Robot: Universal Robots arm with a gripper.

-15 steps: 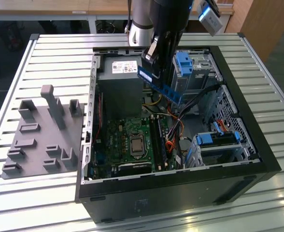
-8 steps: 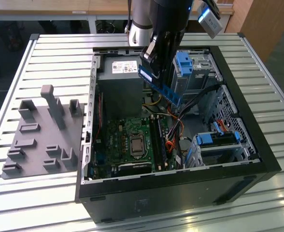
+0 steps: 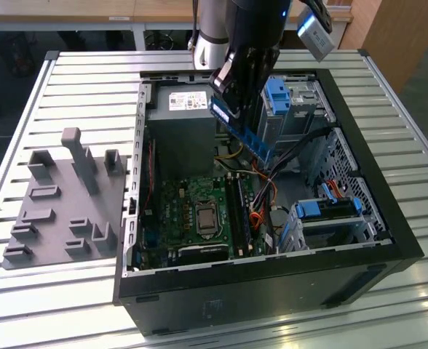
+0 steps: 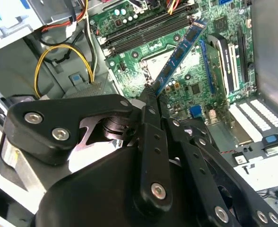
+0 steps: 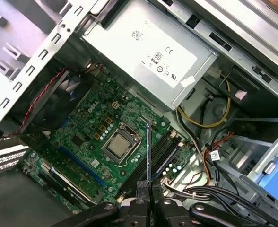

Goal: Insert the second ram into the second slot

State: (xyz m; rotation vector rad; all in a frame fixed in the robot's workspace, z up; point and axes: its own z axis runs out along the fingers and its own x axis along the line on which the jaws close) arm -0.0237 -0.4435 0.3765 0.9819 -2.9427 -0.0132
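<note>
On the exterior view's left, a grey moulded plastic fixture tray (image 3: 57, 207) lies on the slatted metal surface (image 3: 90, 80). Just beside it, toward the exterior view's right, stands the open black computer case (image 3: 272, 298), with its green motherboard (image 3: 188, 211) lying flat inside. Above the middle of the case the dark robot arm (image 3: 254, 36) reaches steeply down with its wrist tilted. This puts the black gripper (image 3: 227, 109) over the board, near the grey power-supply box (image 3: 177, 142). Its fingers (image 4: 151, 118) are closed on the second ram (image 3: 247, 137), a long, thin dark-blue memory stick that slants downward from the grasp, clear of the board. In the first wrist view the second ram (image 5: 148, 151) shows edge-on, at a clear angle to the black memory slots (image 5: 163, 156) beside the silver processor socket (image 5: 116, 145). Whether any slot is already filled is hard to tell. Farther to the exterior view's right sit bright blue drive-bay latches (image 3: 276, 94).
</note>
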